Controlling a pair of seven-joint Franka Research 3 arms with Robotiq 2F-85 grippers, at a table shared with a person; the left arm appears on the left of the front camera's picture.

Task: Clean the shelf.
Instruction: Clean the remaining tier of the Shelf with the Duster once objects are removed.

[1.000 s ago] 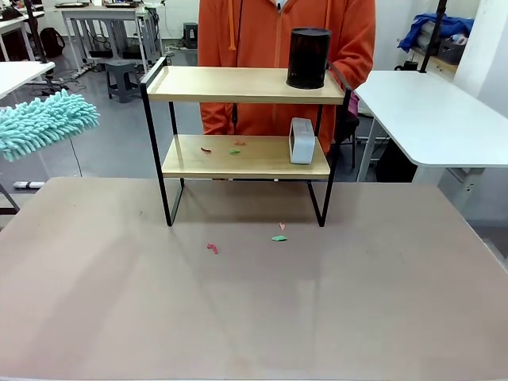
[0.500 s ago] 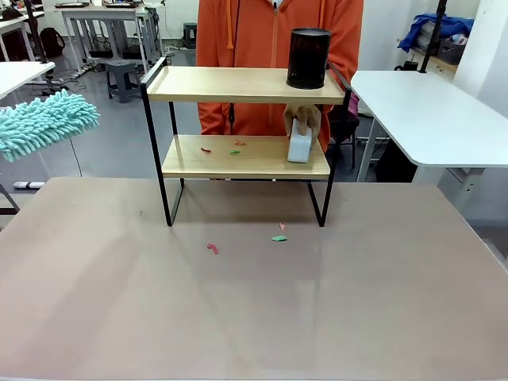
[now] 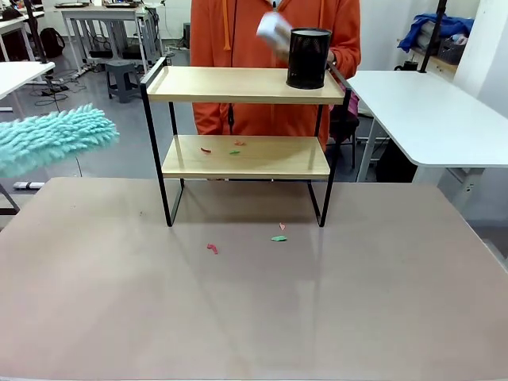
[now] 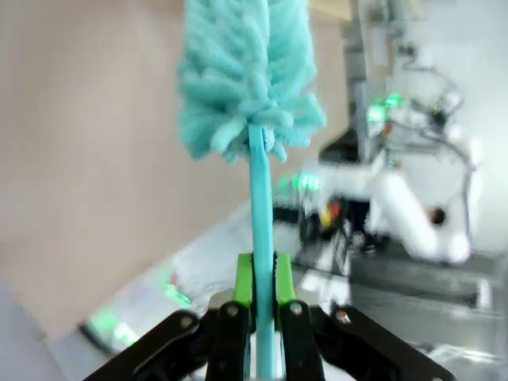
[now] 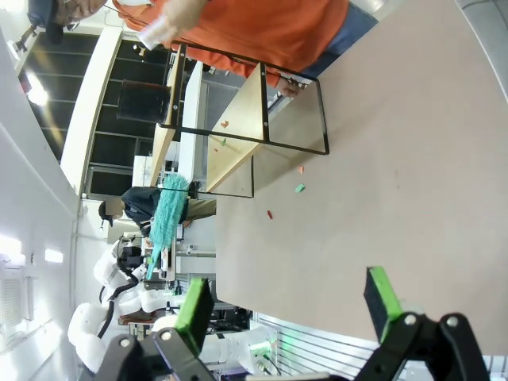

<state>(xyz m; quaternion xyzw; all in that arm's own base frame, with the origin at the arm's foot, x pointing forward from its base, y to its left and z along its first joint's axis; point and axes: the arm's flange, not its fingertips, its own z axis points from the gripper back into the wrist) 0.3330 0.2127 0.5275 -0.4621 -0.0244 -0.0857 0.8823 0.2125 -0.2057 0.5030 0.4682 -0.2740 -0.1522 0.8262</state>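
- Our left hand [image 4: 264, 266] is clamped narrow on the thin turquoise handle of a duster [image 4: 246, 71], with the green pads pressed to either side of the handle.
- The duster's fluffy head [image 3: 51, 139] hangs in the air at the left side of the bench [image 3: 357, 302], well apart from the shelf [image 3: 238, 85].
- Our right hand [image 5: 287, 298] stands wide with nothing between its fingers, above the near part of the bench.
- The shelf stands upright on its four black legs at the far middle of the bench.
- On its top board a black cylinder [image 3: 308, 57] stands upright near the right end.
- On the lower board [image 3: 270, 163] lie three small scraps [image 3: 234, 151], red, green and orange, left of the middle.
- Three more scraps lie on the bench just in front of the shelf: a red one [image 3: 212, 248], a green one [image 3: 279, 237] and a pinkish one [image 3: 282, 226].
- Behind the shelf stands a person [image 3: 230, 48] in an orange top, holding a blurred white object [image 3: 274, 30] above the top board, just left of the cylinder.
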